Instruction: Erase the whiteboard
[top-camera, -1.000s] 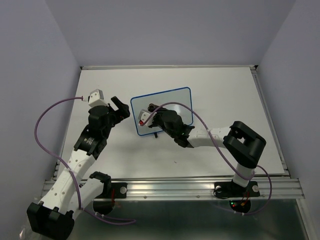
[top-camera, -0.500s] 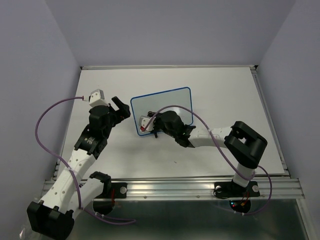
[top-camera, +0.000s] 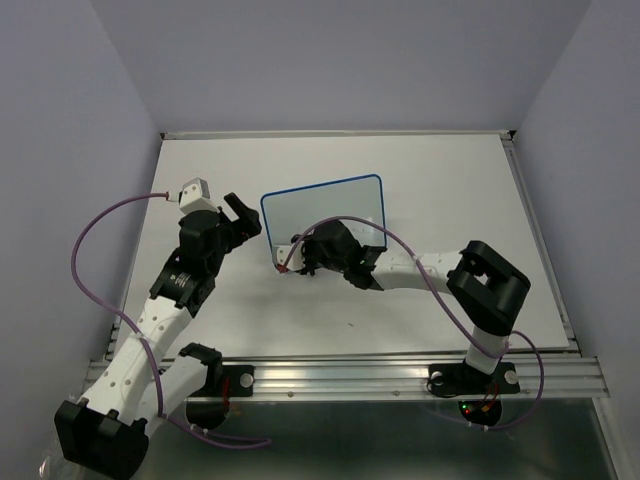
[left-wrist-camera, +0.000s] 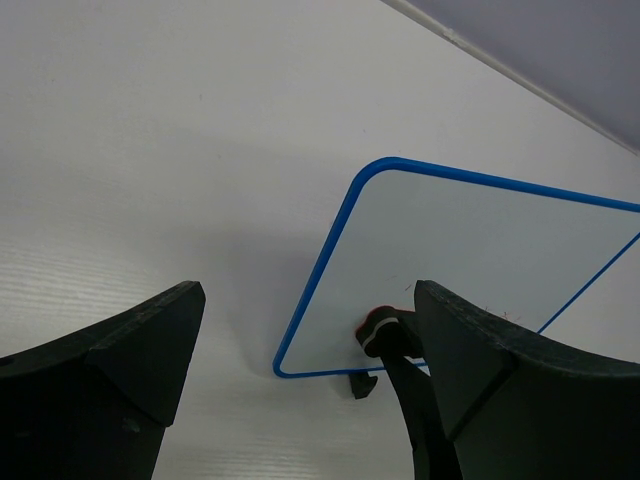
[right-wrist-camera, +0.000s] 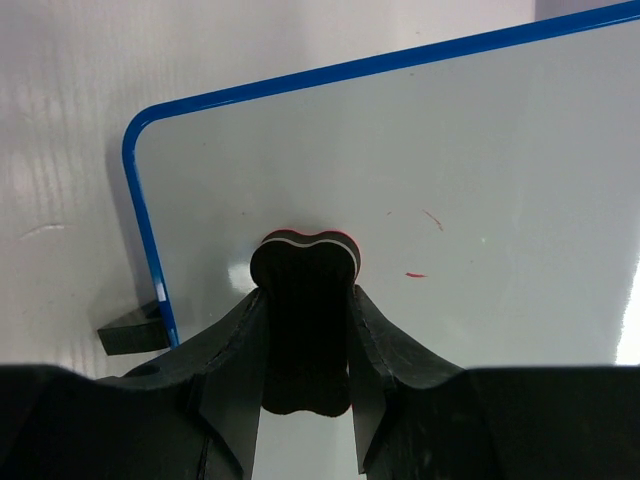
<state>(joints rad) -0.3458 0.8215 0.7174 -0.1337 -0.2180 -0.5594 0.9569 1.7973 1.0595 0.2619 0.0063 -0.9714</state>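
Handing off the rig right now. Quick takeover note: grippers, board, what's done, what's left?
Left gripper: open, empty, over the table left of the whiteboard.
Right gripper: shut on the eraser, which is against the whiteboard near its near-left corner.
Done: most of the whiteboard looks clean.
Left: a few small red marks just right of the eraser in the right wrist view; probably wipe those next.

We look down on the whole desk (top-camera: 450, 180) from above and behind the arms. Our left wrist view looks forward past its hand (left-wrist-camera: 307, 290) at the board (left-wrist-camera: 470, 250) nearby, and the right wrist view sits close against it. All three share one board corner and the eraser (right-wrist-camera: 305, 330).
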